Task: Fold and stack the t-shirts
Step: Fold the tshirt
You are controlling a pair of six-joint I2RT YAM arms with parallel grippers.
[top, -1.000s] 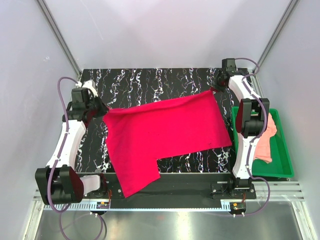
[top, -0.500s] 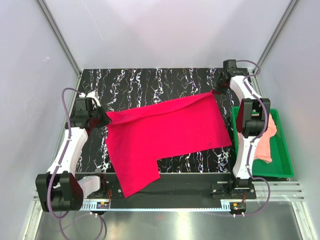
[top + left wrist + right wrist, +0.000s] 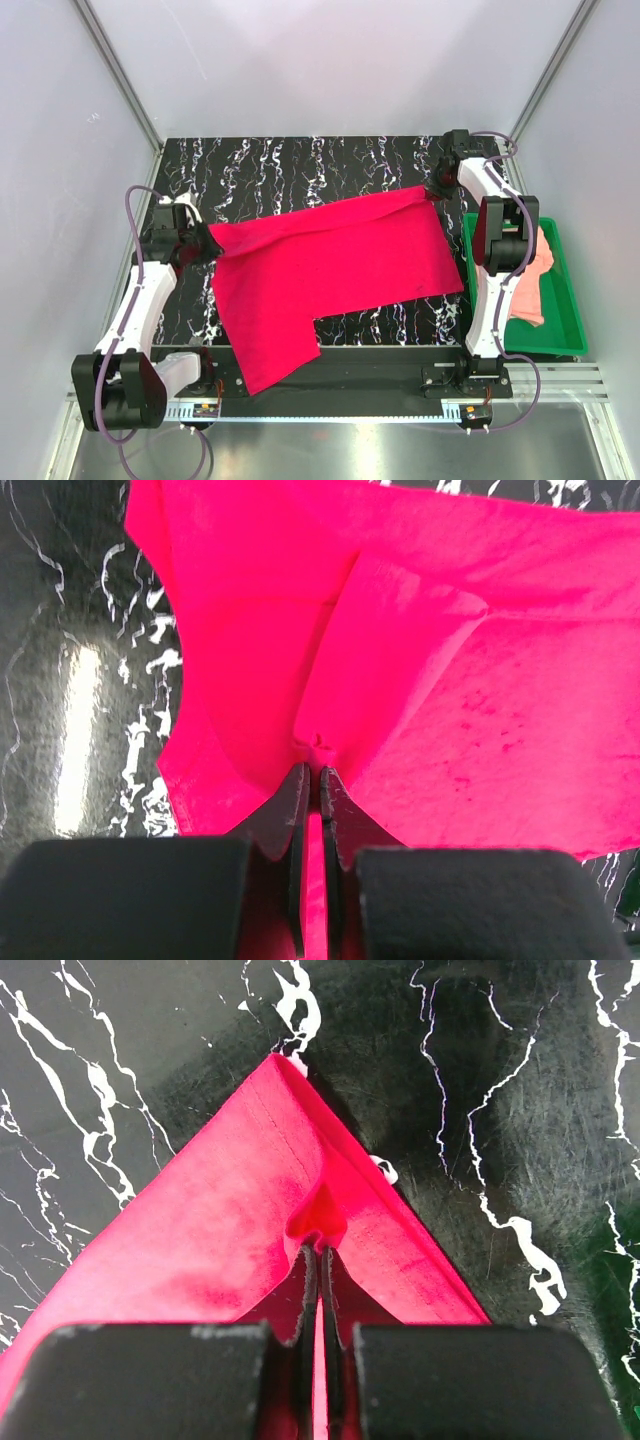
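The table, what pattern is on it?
The table is black with white marble-like veins, seen best in the top external view.

Bench (image 3: 300, 165): black top with white marble-like veining, glossy.

Lying on it: one crimson t-shirt (image 3: 330, 260), spread mostly flat across the middle from left to right. Its near-left part hangs over the near edge.

Green plastic tray (image 3: 568, 310): just beside the right edge; whether it rests on the bench cannot be told.
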